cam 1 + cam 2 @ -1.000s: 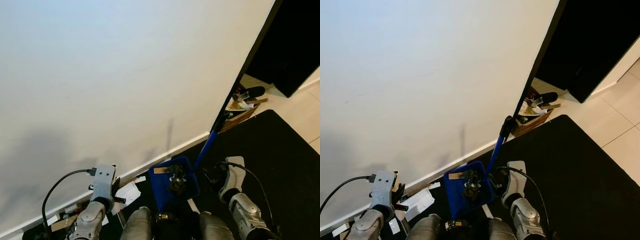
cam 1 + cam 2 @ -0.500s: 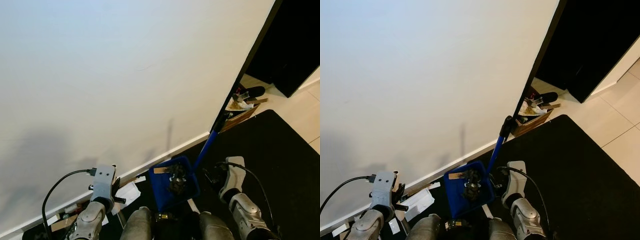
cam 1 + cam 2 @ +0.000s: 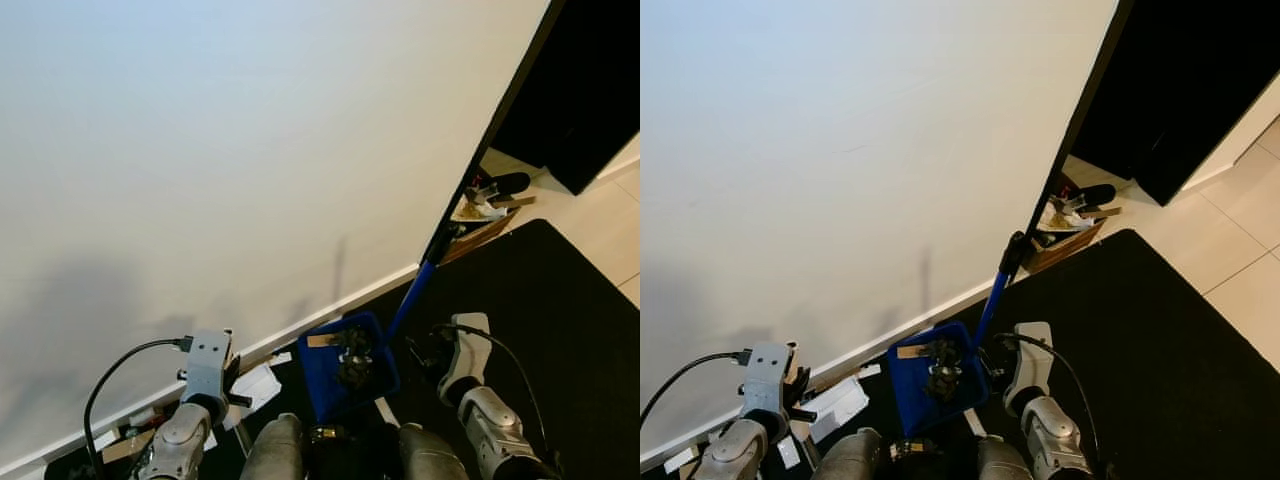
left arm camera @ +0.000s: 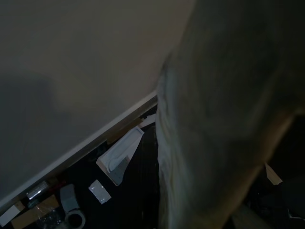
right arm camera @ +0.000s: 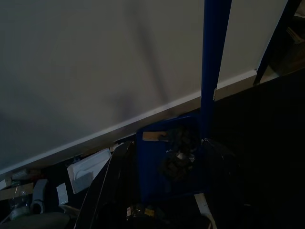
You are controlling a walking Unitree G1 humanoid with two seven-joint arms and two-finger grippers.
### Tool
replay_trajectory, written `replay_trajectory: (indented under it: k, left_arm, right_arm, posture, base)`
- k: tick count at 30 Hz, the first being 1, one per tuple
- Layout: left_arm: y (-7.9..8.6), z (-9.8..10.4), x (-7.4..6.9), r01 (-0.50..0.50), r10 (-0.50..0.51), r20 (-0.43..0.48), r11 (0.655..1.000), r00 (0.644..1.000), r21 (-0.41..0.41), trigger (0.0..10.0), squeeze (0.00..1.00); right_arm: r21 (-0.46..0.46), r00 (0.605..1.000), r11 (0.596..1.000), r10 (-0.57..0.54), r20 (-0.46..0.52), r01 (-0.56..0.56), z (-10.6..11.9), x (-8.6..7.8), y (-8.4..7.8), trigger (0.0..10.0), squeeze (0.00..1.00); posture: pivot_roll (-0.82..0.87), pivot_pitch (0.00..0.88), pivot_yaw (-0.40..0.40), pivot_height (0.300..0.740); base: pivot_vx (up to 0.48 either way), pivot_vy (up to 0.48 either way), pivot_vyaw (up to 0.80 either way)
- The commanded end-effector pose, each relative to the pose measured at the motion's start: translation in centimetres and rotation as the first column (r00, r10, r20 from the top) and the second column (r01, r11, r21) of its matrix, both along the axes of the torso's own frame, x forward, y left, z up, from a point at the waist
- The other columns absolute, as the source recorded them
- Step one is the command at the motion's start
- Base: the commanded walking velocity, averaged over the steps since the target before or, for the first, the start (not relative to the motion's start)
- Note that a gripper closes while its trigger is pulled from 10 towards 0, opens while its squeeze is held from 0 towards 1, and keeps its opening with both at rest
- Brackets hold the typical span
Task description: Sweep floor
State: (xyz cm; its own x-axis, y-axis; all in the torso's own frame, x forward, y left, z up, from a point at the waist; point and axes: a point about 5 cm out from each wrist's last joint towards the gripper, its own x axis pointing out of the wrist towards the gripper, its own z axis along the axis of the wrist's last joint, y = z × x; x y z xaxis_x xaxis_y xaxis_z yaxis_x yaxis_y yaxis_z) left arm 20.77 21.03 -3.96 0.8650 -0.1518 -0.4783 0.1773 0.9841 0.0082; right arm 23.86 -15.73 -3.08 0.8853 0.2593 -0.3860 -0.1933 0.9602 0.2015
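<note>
No real shift across the last second: blue long-handled plastic dustpan (image 3: 345, 365) still upright by the white skirting, holding dark debris, right pincer (image 3: 432, 352) beside its handle, grip unclear, white scraps (image 3: 255, 383) left unswept.

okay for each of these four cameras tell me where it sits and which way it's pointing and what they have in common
Left eye view: on the head, looking forward and down at the white wall; both silver arms and the blue dustpan show low in frame.
Right eye view: the other eye of the same stereo pair, same scene; the black mat lies at right.
Left wrist view: on the left wrist, dim, facing the baseboard and paper scraps, with a blurred bulk close in front.
Right wrist view: on the right wrist, facing the dustpan's blue handle.
Shared: all four see the wall; the eye views and right wrist view share the dustpan.
</note>
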Motion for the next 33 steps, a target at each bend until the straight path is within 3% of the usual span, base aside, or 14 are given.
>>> replay_trajectory:
  k: [1, 33]
  left_arm:
    - [-1.30, -0.59, -0.54, 0.016, -0.017, -0.024, 0.999, 1.000, -0.039, 10.0, 0.00]
    - [-1.33, -0.59, -0.57, 0.016, -0.017, -0.023, 0.999, 1.000, -0.039, 10.0, 0.00]
  right_arm:
    - [-0.003, 1.000, 1.000, -0.011, -0.026, 0.011, -0.41, -0.52, -0.38, 10.0, 0.00]
    - [-0.004, 1.000, 1.000, -0.012, -0.025, 0.011, -0.40, -0.52, -0.38, 10.0, 0.00]
  posture:
    - [0.07, 0.144, -0.020, 0.740]
    - [0.07, 0.145, -0.018, 0.740]
  base:
    - [0.000, 0.000, 0.00]
    - [0.000, 0.000, 0.00]
